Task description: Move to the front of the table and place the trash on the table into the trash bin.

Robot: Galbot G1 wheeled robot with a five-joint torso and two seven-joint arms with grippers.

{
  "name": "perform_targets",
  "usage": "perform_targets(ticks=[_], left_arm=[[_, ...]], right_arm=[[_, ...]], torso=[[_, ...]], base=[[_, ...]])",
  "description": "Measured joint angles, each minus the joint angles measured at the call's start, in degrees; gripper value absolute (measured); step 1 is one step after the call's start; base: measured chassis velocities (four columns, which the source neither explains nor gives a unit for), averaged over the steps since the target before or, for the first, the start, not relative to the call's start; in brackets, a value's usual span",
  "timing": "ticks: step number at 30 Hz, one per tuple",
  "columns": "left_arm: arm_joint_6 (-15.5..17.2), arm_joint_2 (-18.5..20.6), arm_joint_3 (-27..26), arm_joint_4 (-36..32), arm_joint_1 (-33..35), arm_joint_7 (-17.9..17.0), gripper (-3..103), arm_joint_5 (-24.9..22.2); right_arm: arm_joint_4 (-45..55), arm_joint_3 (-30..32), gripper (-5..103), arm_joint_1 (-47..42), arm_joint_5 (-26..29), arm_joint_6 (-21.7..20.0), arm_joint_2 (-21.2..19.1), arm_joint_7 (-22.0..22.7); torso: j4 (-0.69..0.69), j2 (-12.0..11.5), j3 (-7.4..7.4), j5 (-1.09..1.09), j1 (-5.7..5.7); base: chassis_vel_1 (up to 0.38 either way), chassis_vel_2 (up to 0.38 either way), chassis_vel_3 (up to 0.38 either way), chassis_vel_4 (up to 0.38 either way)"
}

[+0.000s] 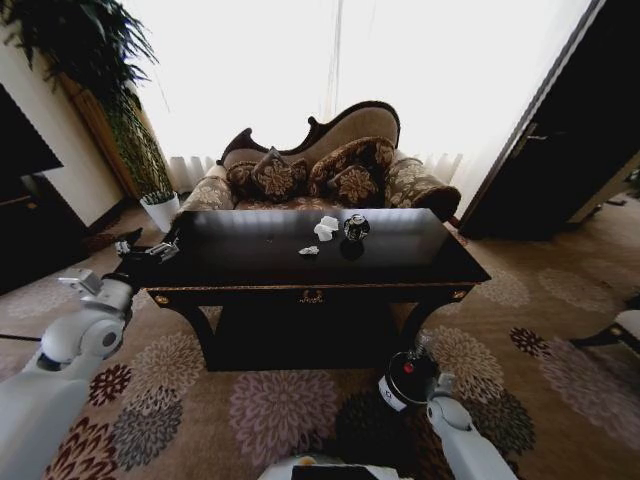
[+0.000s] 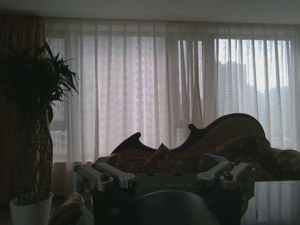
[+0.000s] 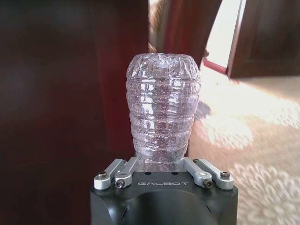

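Now, right gripper (image 3: 161, 161): closing on the neck of a clear ribbed plastic bottle (image 3: 162, 110), its fingers sitting narrow against both sides; in the head view it is hanging low in front of the table, above the carpet
Left gripper (image 1: 150, 250): reaching out by the table's left end, level with the top; how far its fingers are standing apart I cannot tell
Table (image 1: 250, 260): dark glossy wood, gold ornament on the front apron, standing straight ahead of the robot
Trash: a dark roundish can-like item (image 1: 356, 228) sitting toward the back of the tabletop, a white crumpled paper wad (image 1: 326, 227) lying just beside it on its left, a tiny grey scrap (image 1: 309, 251) lying a little nearer the front
Trash bin (image 1: 403, 379): small and black with a white label, standing on the carpet under the table's front right side, close to the right gripper
Room: a patterned sofa (image 1: 330, 165) facing us behind the table, bright sheer curtains (image 2: 154, 84) glowing beyond it, a white plant pot (image 1: 160, 210) standing at the left, floral carpet (image 1: 270, 410) spreading underfoot
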Motion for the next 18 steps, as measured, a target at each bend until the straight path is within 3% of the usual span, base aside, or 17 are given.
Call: perform_targets(ticks=[7, 14, 17, 18], left_arm=[[0.02, 0.00, 0.04, -0.04, -0.03, -0.02, 100, 0.00], [0.05, 0.00, 0.07, -0.06, -0.04, -0.03, 100, 0.00], [0.06, 0.00, 0.07, -0.07, -0.04, -0.04, 100, 0.00], [0.06, 0.00, 0.07, -0.07, -0.04, -0.05, 100, 0.00]], right_arm=[[-16.03, 1.59, 24, 7.85, -2.36, 3.17, 0.71, -1.65], [-23.10, 3.73, 22, 9.69, -8.00, 5.63, 1.04, -3.72], [-25.18, 5.81, 38, 10.52, -9.87, 6.03, 1.68, -4.18], [-25.42, 6.30, 38, 10.63, -10.05, 6.09, 1.84, -4.20]], torso=[[0.00, 0.00, 0.00, -0.01, 0.00], [-0.03, 0.00, -0.01, -0.02, 0.00], [-0.01, 0.00, -0.01, -0.01, 0.00], [-0.01, 0.00, -0.01, -0.01, 0.00]], base=[[0.000, 0.000, 0.000, 0.000], [0.000, 0.000, 0.000, 0.000], [0.000, 0.000, 0.000, 0.000], [0.000, 0.000, 0.000, 0.000]])
